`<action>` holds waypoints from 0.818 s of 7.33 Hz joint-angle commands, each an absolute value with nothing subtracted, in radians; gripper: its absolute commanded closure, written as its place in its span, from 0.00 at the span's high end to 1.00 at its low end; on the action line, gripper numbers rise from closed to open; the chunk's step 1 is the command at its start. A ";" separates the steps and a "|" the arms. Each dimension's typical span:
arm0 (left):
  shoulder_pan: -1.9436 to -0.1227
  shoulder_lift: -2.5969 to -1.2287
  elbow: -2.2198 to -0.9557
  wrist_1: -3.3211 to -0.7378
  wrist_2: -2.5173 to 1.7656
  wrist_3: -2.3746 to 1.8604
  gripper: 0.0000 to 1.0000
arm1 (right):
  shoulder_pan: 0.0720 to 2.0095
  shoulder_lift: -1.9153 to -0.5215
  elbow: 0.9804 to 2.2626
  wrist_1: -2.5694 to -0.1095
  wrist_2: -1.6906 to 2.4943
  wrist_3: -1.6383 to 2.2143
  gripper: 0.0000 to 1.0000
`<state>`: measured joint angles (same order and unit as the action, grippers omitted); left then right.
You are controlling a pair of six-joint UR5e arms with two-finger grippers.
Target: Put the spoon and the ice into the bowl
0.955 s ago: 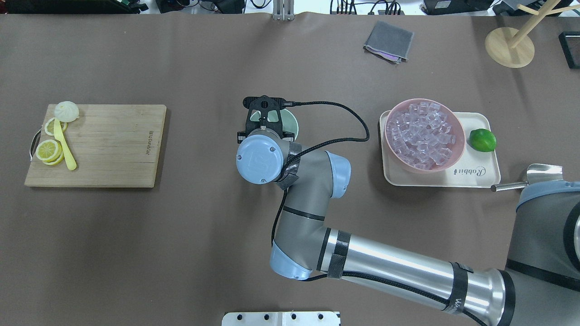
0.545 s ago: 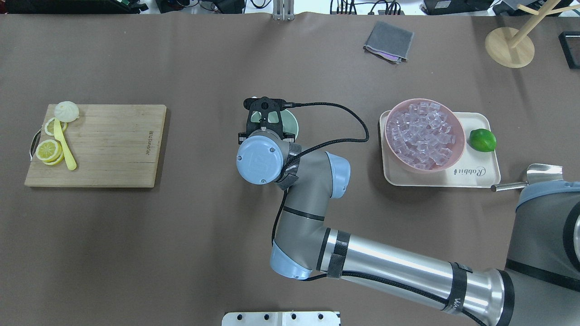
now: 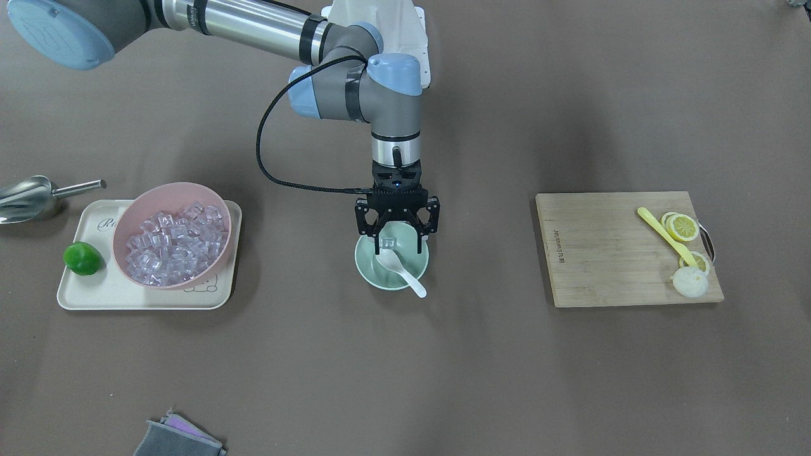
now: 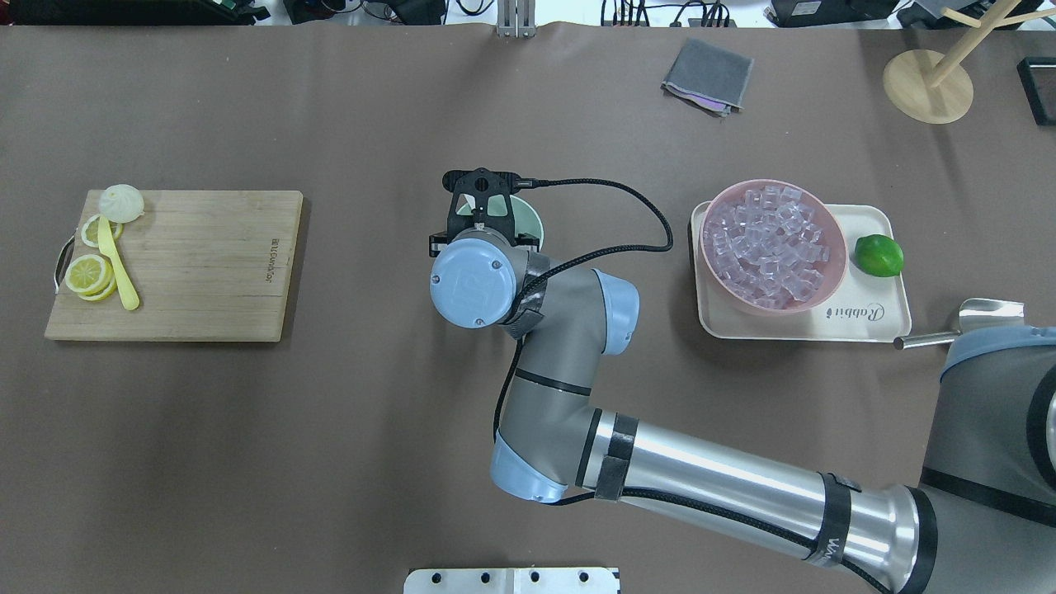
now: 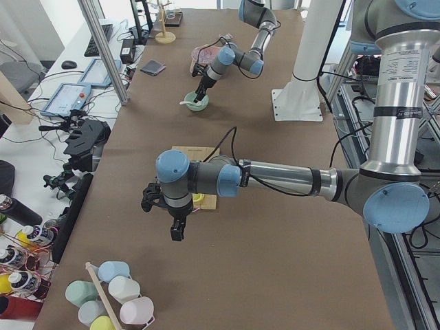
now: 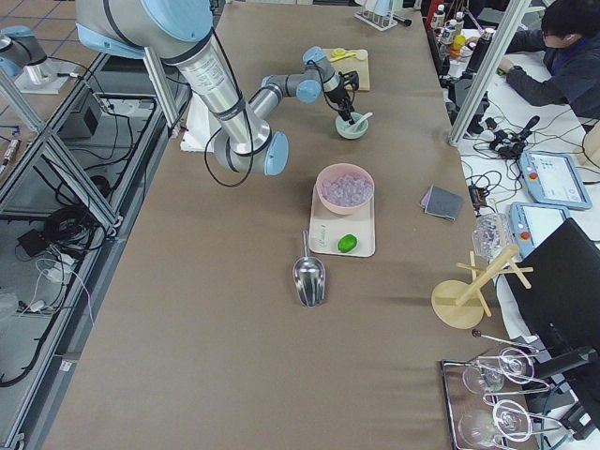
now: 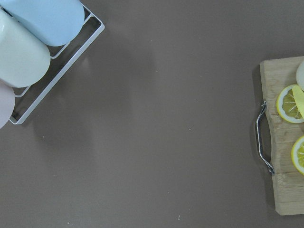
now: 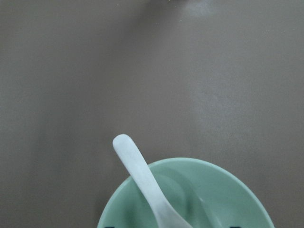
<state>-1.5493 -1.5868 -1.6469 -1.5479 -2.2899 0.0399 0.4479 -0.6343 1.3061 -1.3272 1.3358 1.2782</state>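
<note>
Two arms are extending over a brown-covered table [image 3: 507, 380]. The right arm is reaching to mid-table, wrist tilted, with the right gripper [image 3: 398, 247] hanging spread wide over the bowl [image 3: 363, 269]. The ice [image 3: 388, 242] is showing between its fingers, inside the bowl's outline. The spoon [image 3: 400, 272] is leaning in the bowl. The left gripper [image 5: 177, 232] is pointing down beyond the cutting board [image 3: 602, 253]; its grip cannot be told. A tray [image 3: 95, 294] is carrying a pink bowl [image 3: 172, 185] of cubes.

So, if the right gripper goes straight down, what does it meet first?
Probably the ice in the bowl, just under the open right gripper, with the spoon beside it; depth is unclear.
</note>
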 commanded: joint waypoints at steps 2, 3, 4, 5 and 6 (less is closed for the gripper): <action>-1.549 -1.505 -1.651 -1.516 -2.293 0.035 1.00 | 0.595 -0.700 1.423 -1.376 1.686 1.247 0.99; -1.552 -1.499 -1.660 -1.516 -2.292 0.035 1.00 | 0.648 -0.792 1.524 -1.377 1.791 1.232 0.99; -1.551 -1.499 -1.657 -1.513 -2.292 0.029 1.00 | 0.701 -0.912 1.628 -1.384 1.817 1.159 1.00; -1.552 -1.499 -1.660 -1.513 -2.293 0.029 1.00 | 0.756 -0.978 1.703 -1.449 1.821 1.032 1.00; -1.554 -1.496 -1.661 -1.514 -2.293 0.029 1.00 | 0.838 -1.004 1.729 -1.539 1.903 0.890 1.00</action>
<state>-1.5524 -1.4990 -1.6591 -1.5137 -2.2928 0.0300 0.7466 -0.9411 1.6647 -1.4475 1.8285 1.0508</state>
